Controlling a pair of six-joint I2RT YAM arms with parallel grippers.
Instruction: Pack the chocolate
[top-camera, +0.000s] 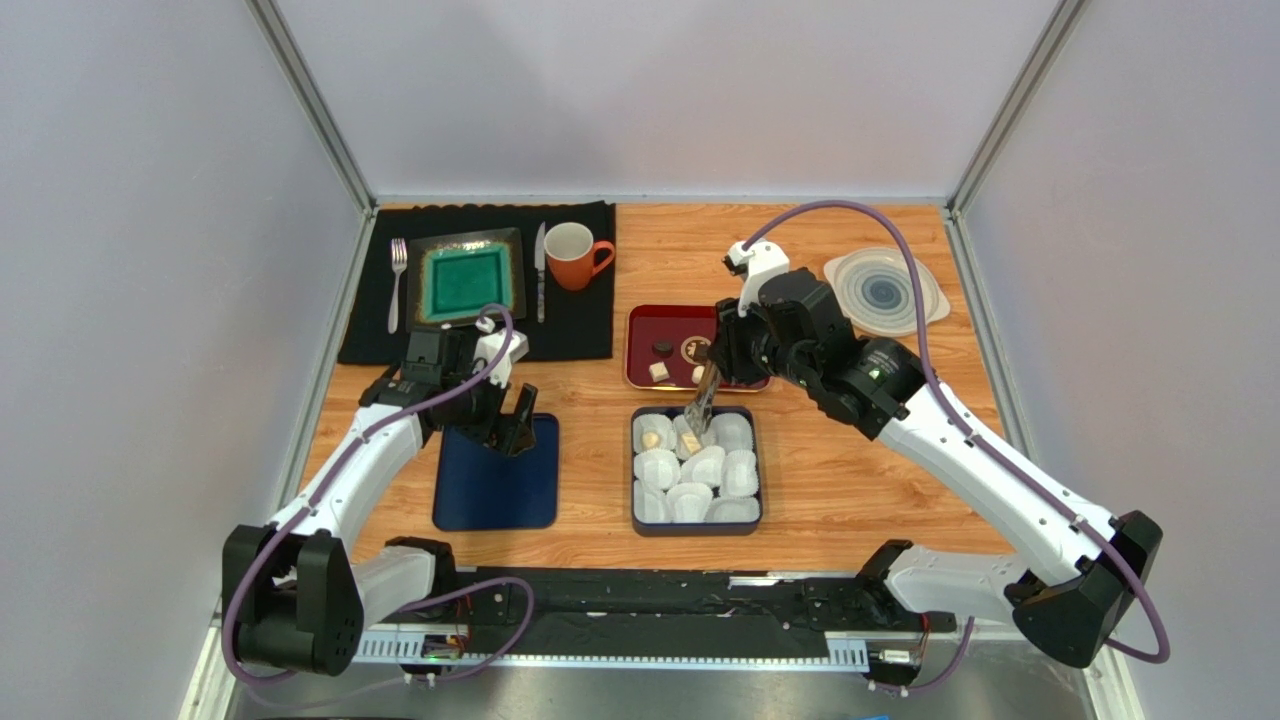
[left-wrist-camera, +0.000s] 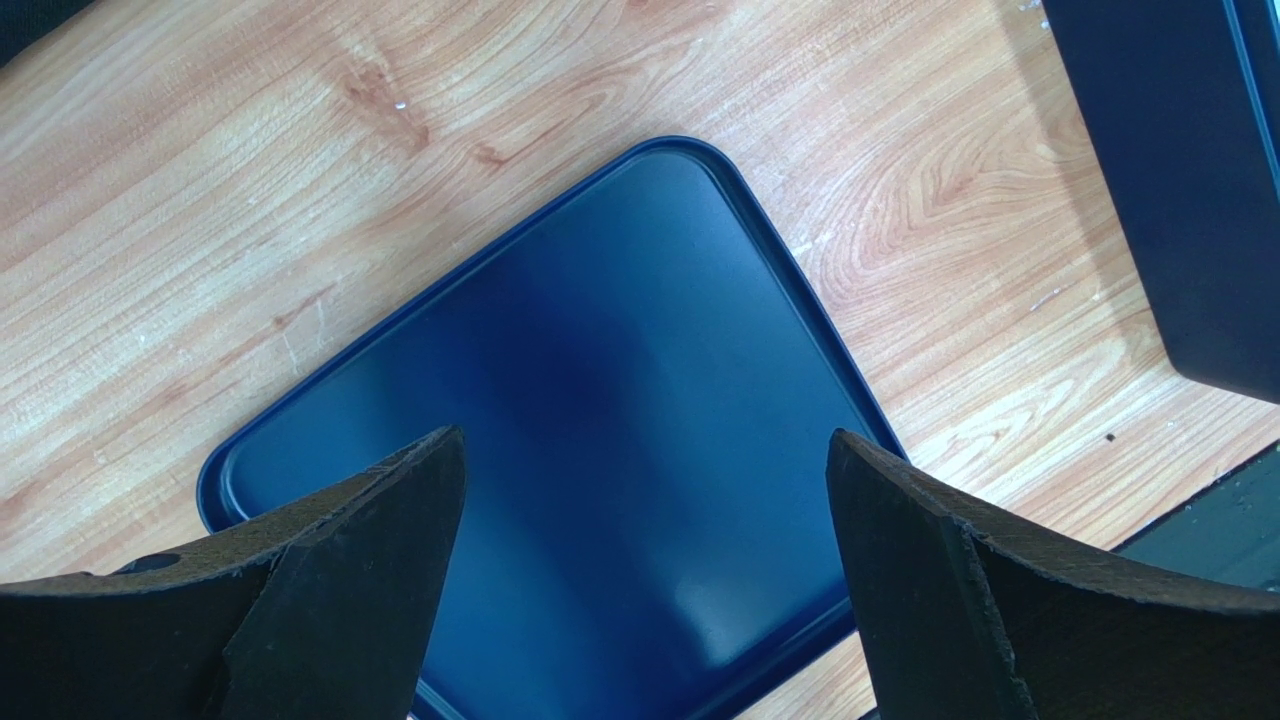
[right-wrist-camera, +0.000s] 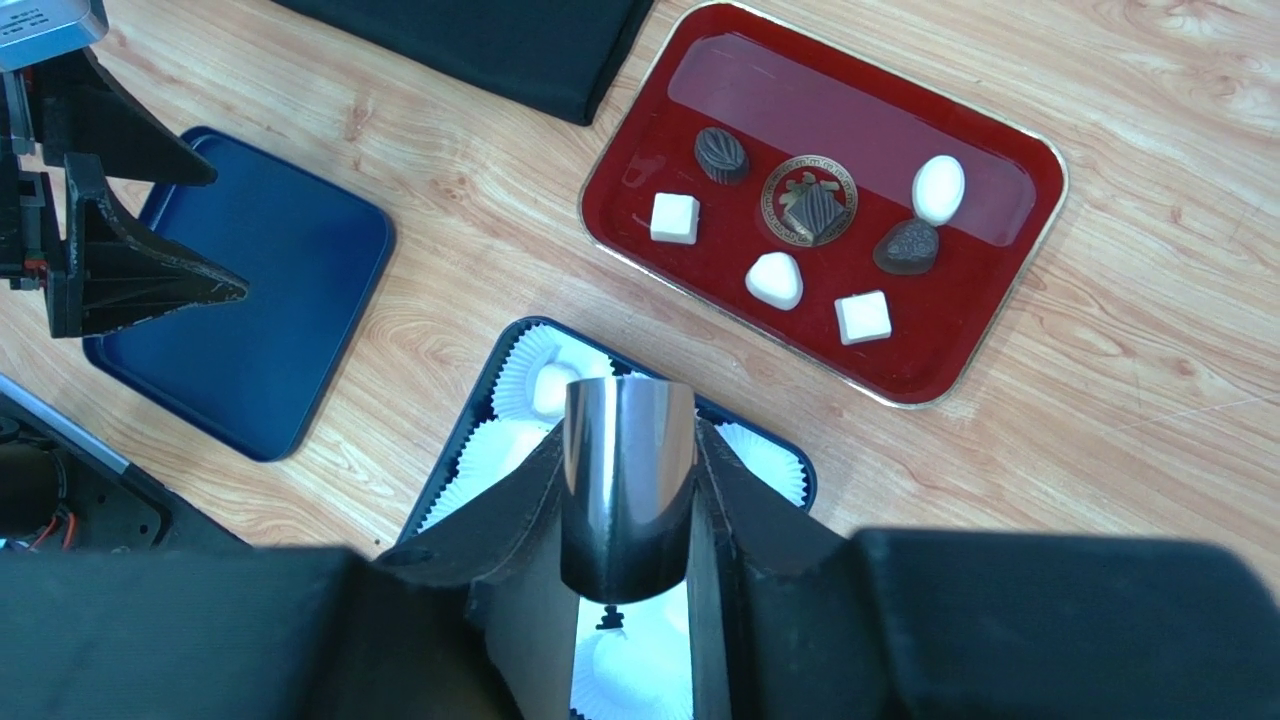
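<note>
The right gripper (right-wrist-camera: 631, 468) is clamped on the bent end of a pair of shiny metal tongs (top-camera: 699, 408), its two black fingers pressing the steel from either side. The tongs slant down into a dark blue rectangular box (top-camera: 697, 530) lined with white crinkled paper cups (top-camera: 735, 473); what the tips hold, if anything, cannot be told. Just beyond the box, a glossy red rectangular tray (right-wrist-camera: 857, 120) carries seven bite-size chocolates (right-wrist-camera: 775, 281): four cream-white, among them a cube (right-wrist-camera: 675, 218) and an oval (right-wrist-camera: 939, 188), and three dark brown, one (right-wrist-camera: 809, 201) sitting on a gold-ringed emblem at the tray's middle.

To the left, the left gripper (left-wrist-camera: 643, 450) hangs with its fingers spread wide apart, holding nothing, above a flat dark blue rounded-corner lid (left-wrist-camera: 601, 300) lying on the pale wooden table (top-camera: 842, 480).

At the far left of the table, a black cloth placemat (top-camera: 368, 338) bears a steel fork (top-camera: 397, 282), a green square glazed plate (top-camera: 467, 279), a steel knife (top-camera: 540, 270) and an orange ceramic mug (top-camera: 573, 255). A translucent round ribbed cover (top-camera: 885, 290) lies at the far right.
</note>
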